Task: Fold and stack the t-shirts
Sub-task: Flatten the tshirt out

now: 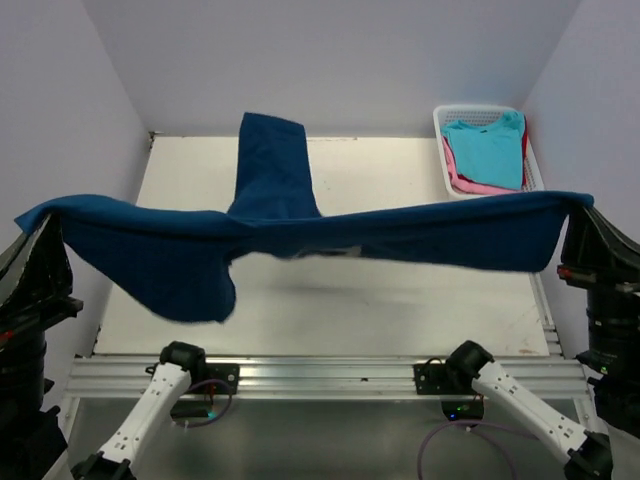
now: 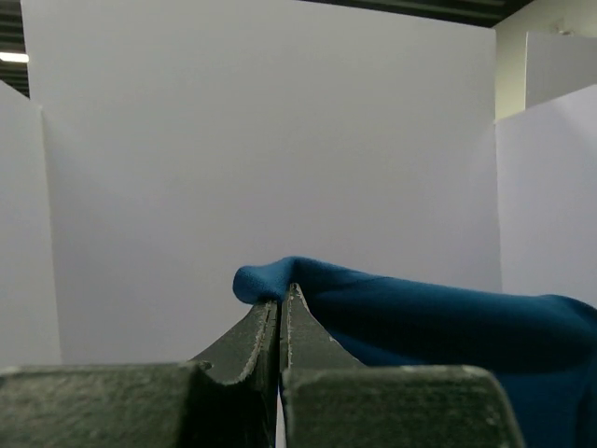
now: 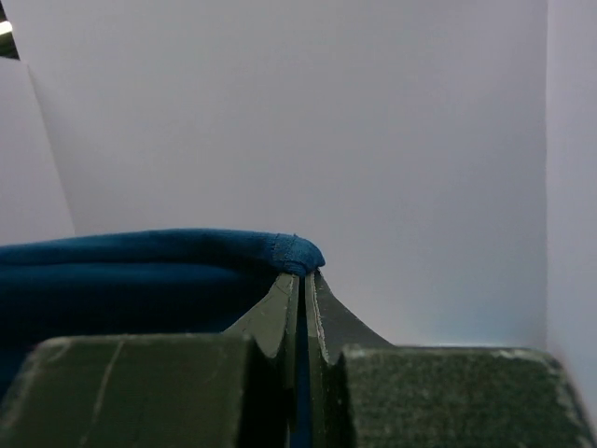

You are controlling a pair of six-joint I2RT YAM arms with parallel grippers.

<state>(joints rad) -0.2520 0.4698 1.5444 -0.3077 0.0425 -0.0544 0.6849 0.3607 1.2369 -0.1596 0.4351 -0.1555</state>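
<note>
Top external view has a navy t-shirt [image 1: 330, 235] held up in the air above the white bench [image 1: 400, 300]. It is stretched from the left edge of the frame to the right edge and sags a little in the middle. One flap of it droops at lower left, and a long strip reaches toward the upper middle of the frame. A pale patch peeks out under its lower edge near the centre, too hidden to read. In the left wrist view the left gripper [image 2: 283, 294] is pinched tight on a rolled edge of the shirt, with the cloth trailing off to the lower right. In the right wrist view the right gripper [image 3: 303, 275] is clamped just as tightly on a stitched hem corner, with the fabric running off to the left. At the upper right of the overhead view, a white lattice basket [image 1: 440, 118] sits on the bench's far corner. It holds a turquoise t-shirt [image 1: 487, 150] lying on a pink t-shirt [image 1: 470, 185], with a sliver of red along the right side.
</note>
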